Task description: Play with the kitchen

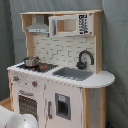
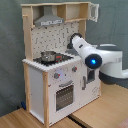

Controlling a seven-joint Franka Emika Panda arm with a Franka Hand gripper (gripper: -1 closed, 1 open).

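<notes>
- In the first exterior view the kitchen (image 1: 57,75) fills the middle of the picture, with a grey curtain (image 1: 10,45) behind it. Its rounded counter end reaches toward the first exterior view's right. A small pot (image 1: 31,61) stands on the stovetop, and the sink (image 1: 73,73) lies beside the black faucet (image 1: 85,59).
- The microwave panel (image 1: 83,23) carries dark marks, too small to read.
- In the second exterior view the kitchen stands on a wooden tabletop (image 2: 30,120). The white arm (image 2: 92,55) reaches over the counter from the second exterior view's right. I cannot tell how the fingers stand.
</notes>
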